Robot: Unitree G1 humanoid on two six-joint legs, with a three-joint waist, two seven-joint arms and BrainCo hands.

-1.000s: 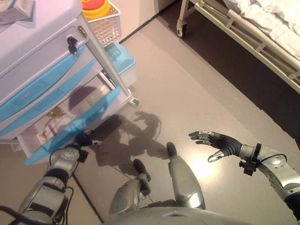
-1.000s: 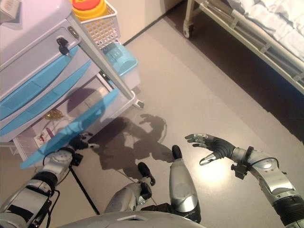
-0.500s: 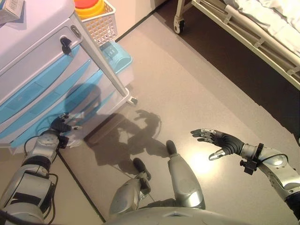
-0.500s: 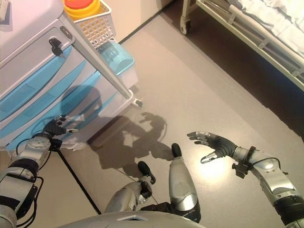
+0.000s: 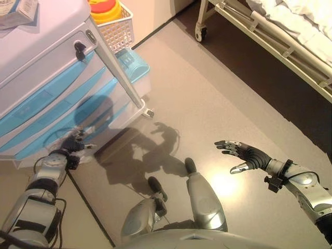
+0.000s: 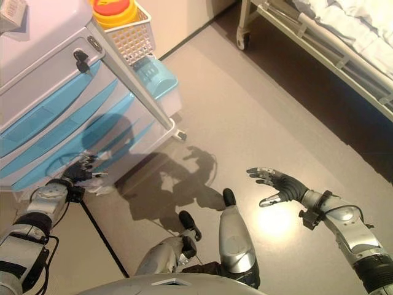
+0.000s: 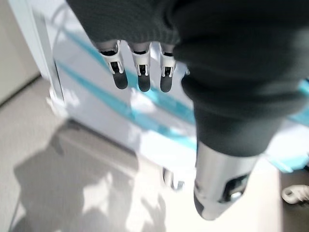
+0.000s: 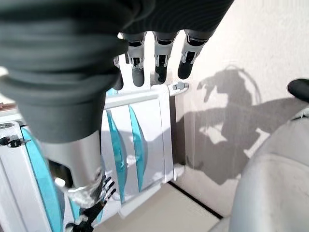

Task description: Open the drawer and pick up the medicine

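Note:
The pale cart (image 5: 36, 62) stands at the upper left with all its blue-handled drawers pushed in. My left hand (image 5: 72, 146) hovers just in front of the middle drawers, fingers straight and spread, holding nothing. The left wrist view shows its fingers (image 7: 140, 75) pointing at those drawer fronts with a small gap. My right hand (image 5: 244, 156) floats open above the floor on the right, far from the cart. No medicine shows inside any drawer; the drawers' contents are hidden.
A small box (image 5: 15, 10) lies on the cart top. A white basket (image 5: 118, 32) with a yellow and red container (image 5: 106, 6) hangs on the cart's side, over a blue-lidded bin (image 5: 136, 63). A bed frame (image 5: 270, 39) crosses the upper right.
The third drawer from the top, open one second ago with items showing, is pushed shut. My left hand has moved forward toward the cart. The right hand barely moved.

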